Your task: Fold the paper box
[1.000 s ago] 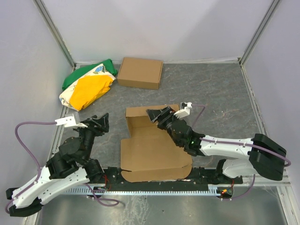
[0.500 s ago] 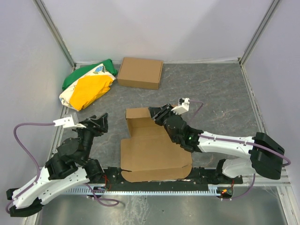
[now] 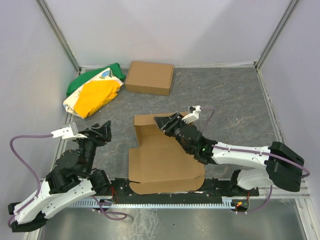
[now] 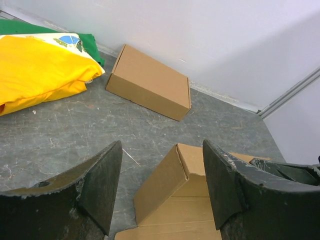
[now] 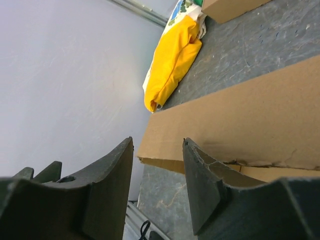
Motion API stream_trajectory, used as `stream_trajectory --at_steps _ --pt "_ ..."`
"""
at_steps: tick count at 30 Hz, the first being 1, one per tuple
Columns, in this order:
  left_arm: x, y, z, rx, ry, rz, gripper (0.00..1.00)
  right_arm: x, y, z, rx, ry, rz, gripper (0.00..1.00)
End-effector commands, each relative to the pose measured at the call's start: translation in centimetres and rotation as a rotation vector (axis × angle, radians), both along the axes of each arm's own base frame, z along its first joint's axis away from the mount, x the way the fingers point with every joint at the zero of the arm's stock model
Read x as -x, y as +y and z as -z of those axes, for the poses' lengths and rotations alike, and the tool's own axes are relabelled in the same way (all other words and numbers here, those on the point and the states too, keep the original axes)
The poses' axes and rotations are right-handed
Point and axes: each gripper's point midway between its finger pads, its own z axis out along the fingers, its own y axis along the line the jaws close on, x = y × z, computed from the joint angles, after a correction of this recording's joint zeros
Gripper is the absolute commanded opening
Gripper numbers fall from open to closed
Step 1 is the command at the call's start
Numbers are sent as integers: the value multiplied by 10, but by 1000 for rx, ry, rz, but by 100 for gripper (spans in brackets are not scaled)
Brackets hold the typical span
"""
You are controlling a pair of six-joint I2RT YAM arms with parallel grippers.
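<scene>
The paper box (image 3: 162, 162) lies as a partly folded brown sheet in the middle of the table, its back and left walls (image 3: 148, 121) raised. In the left wrist view the raised left wall (image 4: 162, 187) stands ahead of the fingers. My right gripper (image 3: 162, 122) is at the back wall's top edge with its jaws open. In its wrist view (image 5: 158, 142) the flap's edge (image 5: 240, 127) runs just behind the fingertips. My left gripper (image 3: 103, 129) hovers left of the box, open and empty (image 4: 162, 150).
A ready-made closed cardboard box (image 3: 149, 77) sits at the back centre, also seen in the left wrist view (image 4: 150, 82). A green, yellow and white bag (image 3: 95, 92) lies at the back left. Grey walls enclose the table on three sides.
The right gripper's jaws narrowed, and it shifted slightly left along the back wall. The left arm drifted a little to the left.
</scene>
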Motion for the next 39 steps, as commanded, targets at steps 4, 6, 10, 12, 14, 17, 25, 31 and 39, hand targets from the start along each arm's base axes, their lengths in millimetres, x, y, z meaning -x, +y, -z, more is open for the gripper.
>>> stream_trajectory --at_steps 4,6,10,12,14,17,25,31,39 --pt "-1 5 -2 -16 -6 -26 72 27 0 -8 -138 19 -86 51" --pt "-2 4 -2 -20 -3 -25 72 30 -4 -5 -116 32 -89 50" --pt "-3 0 -2 -27 1 -19 72 29 -13 4 -77 55 -44 51" --pt "-3 -1 -1 -35 4 -15 72 28 -14 0 -103 43 -37 51" --pt "-3 -1 -1 -38 5 -14 72 30 -13 -5 -110 30 -50 51" --pt "-3 -1 -1 -38 5 -17 72 33 -14 -8 -112 21 -67 51" --pt "-4 -1 0 -42 7 -19 72 40 -20 -2 -131 67 -78 50" --pt "-4 -2 1 -51 10 -16 72 42 -21 10 -110 104 -78 49" --pt "-4 -2 1 -42 7 -14 73 46 -21 28 -88 143 -94 53"
